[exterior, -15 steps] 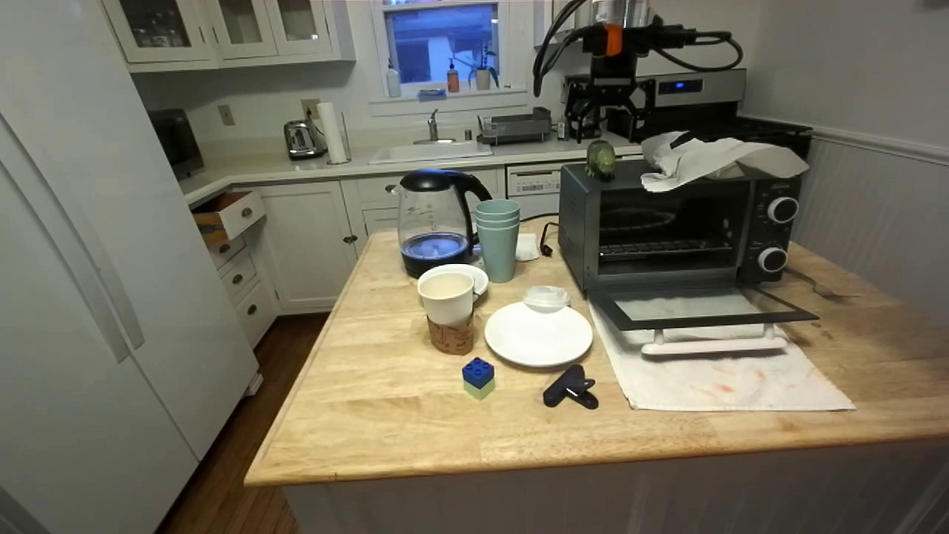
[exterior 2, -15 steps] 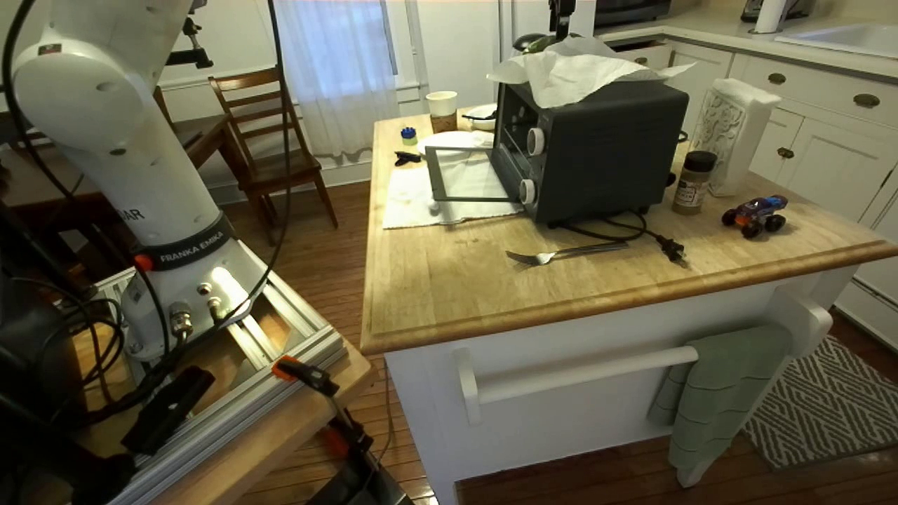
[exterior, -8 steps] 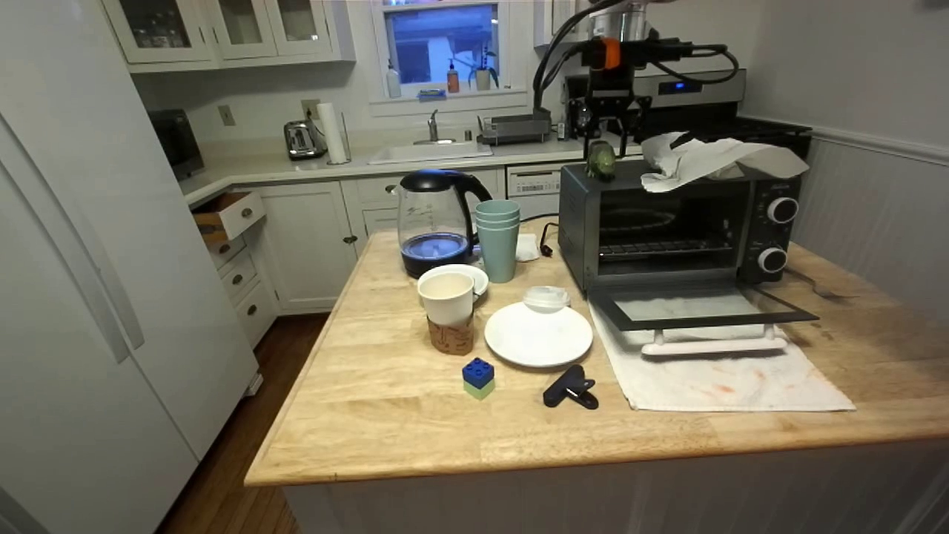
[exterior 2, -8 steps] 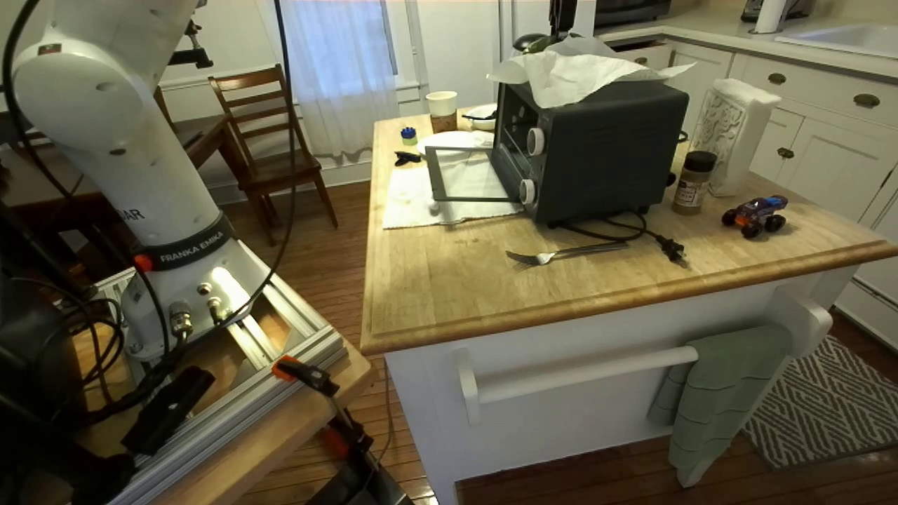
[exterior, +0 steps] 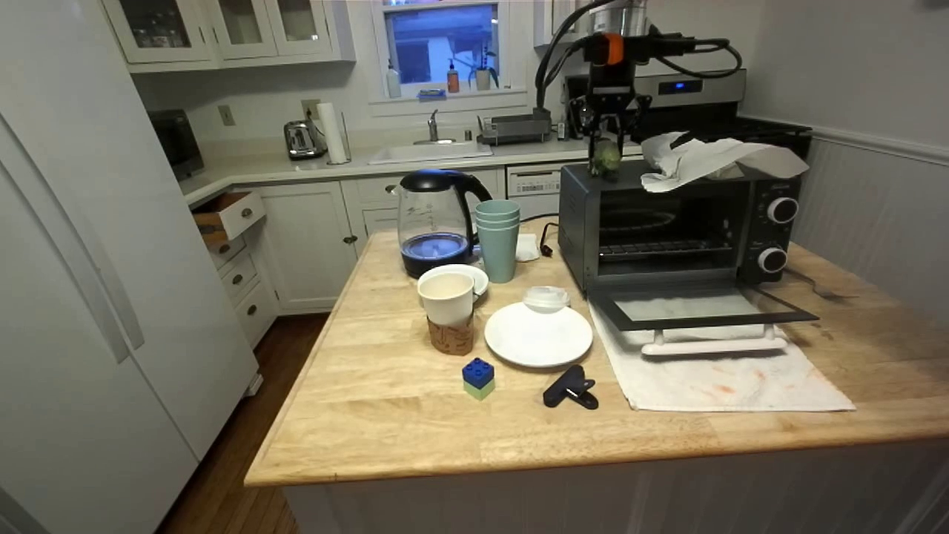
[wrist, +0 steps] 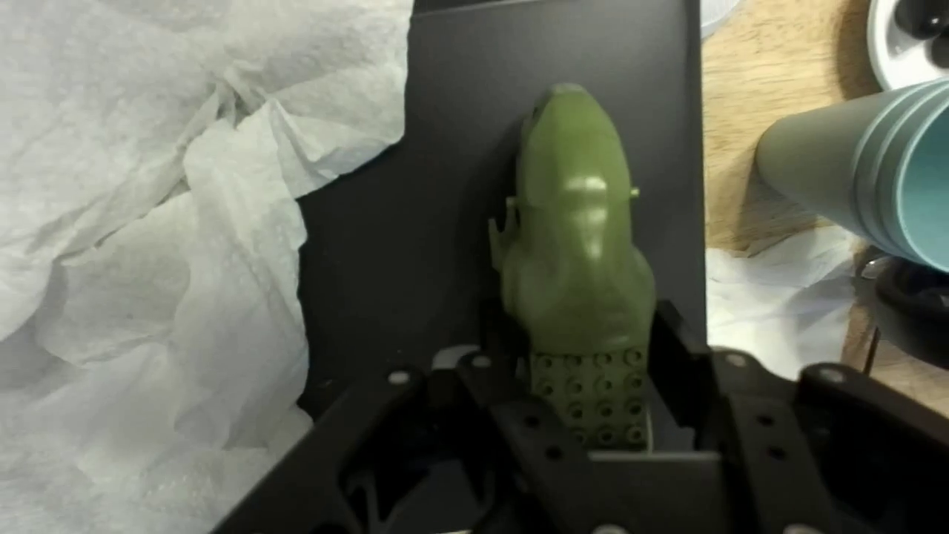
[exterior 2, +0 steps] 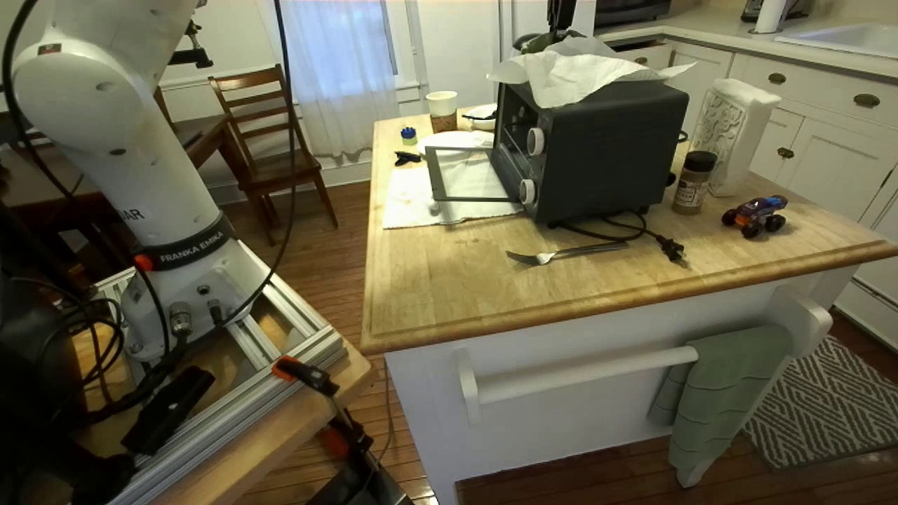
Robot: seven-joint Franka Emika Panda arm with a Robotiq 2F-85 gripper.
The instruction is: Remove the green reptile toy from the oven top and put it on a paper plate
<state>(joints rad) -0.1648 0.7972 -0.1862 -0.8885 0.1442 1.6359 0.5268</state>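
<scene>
Green reptile toy [wrist: 582,222] sits between the fingers [wrist: 682,356], which pinch both its sides; its long smooth end sticks out ahead of them.

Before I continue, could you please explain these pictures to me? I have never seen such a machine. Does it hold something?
The white machine is a robot arm, fixed near a table. Two pictures come from cameras outside it; the third is from a camera on its wrist, so the gripper looks near.

On the table are an oven with its door open, a kettle, stacked cups, a paper cup, a plate, a block and a clip; an exterior view shows a fork, a jar and a toy car. Crumpled paper lies on the oven.

The gripper's fingers stand against both sides of a green toy at the oven's top, so it seems held. It is not lifted yet.
</scene>
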